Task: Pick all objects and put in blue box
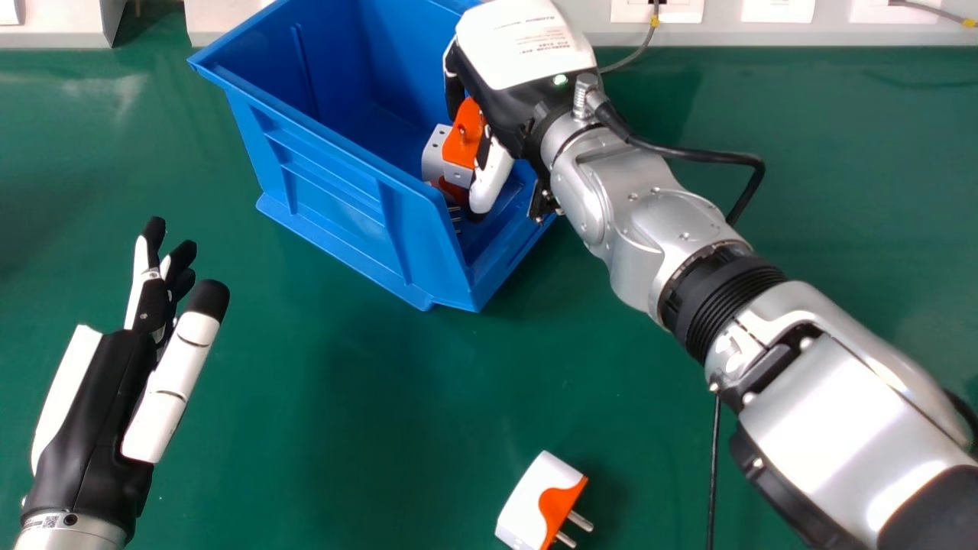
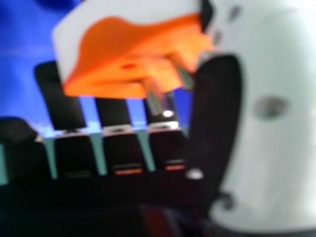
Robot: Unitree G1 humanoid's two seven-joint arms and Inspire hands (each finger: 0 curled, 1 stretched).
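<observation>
My right hand [image 1: 512,76] is over the right part of the blue box [image 1: 328,183], its fingers bent down inside the rim. An orange and white plug [image 1: 464,134] sits between the fingers and thumb. In the right hand view, the plug [image 2: 133,54] lies across the fingertips, its prongs towards the thumb of the right hand [image 2: 217,108]. Below it, inside the box, another orange piece with prongs [image 1: 455,215] is partly hidden. A white and orange plug [image 1: 535,500] lies on the table near the front edge. My left hand [image 1: 92,405] is open at the left.
The green table [image 1: 344,428] extends around the box. White sockets and a rail [image 1: 764,34] run along the back. A black cable [image 1: 714,466] hangs beside the silver right forearm, which spans the right side.
</observation>
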